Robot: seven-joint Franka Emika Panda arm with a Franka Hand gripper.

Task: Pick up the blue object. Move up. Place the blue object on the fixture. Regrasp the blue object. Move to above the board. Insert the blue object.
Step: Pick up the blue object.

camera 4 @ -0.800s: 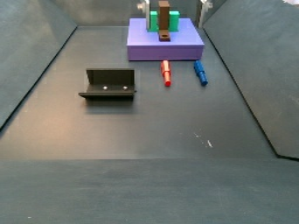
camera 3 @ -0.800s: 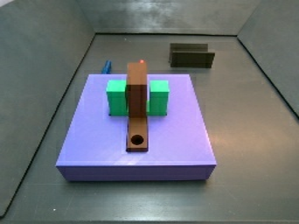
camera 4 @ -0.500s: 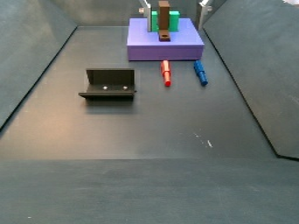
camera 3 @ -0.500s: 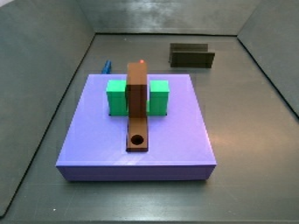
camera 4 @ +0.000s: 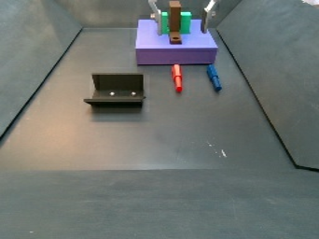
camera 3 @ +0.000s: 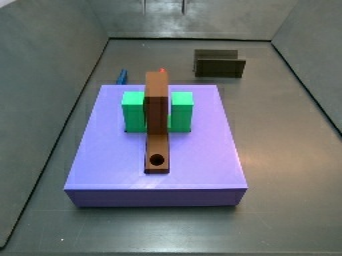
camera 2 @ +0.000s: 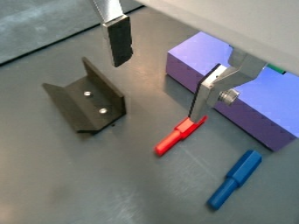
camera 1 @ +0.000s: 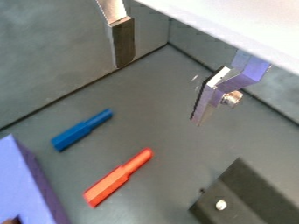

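Observation:
The blue object point(camera 1: 82, 129) is a slim blue bar lying flat on the dark floor beside the board point(camera 2: 233, 83), parallel to a red bar point(camera 2: 181, 136); it also shows in another wrist view as the blue object point(camera 2: 237, 178) and in a side view as the blue object point(camera 4: 214, 77). My gripper point(camera 1: 163, 74) hangs open high above the floor, with nothing between its fingers point(camera 2: 119, 39). In a side view the gripper point(camera 4: 182, 9) is over the open floor, in front of the board point(camera 4: 174, 51). The fixture point(camera 4: 115, 91) stands apart, left of the bars.
The board point(camera 3: 160, 150) carries a green block point(camera 3: 138, 112) and a long brown bar point(camera 3: 158, 120) with a round hole. The red bar point(camera 4: 177, 77) lies close beside the blue object. Grey walls enclose the floor. The fixture point(camera 3: 219, 64) stands near the back wall.
In a side view the gripper's fingers reach further down into the picture in front of the board and sit slightly more to the left. Nothing on the floor has moved.

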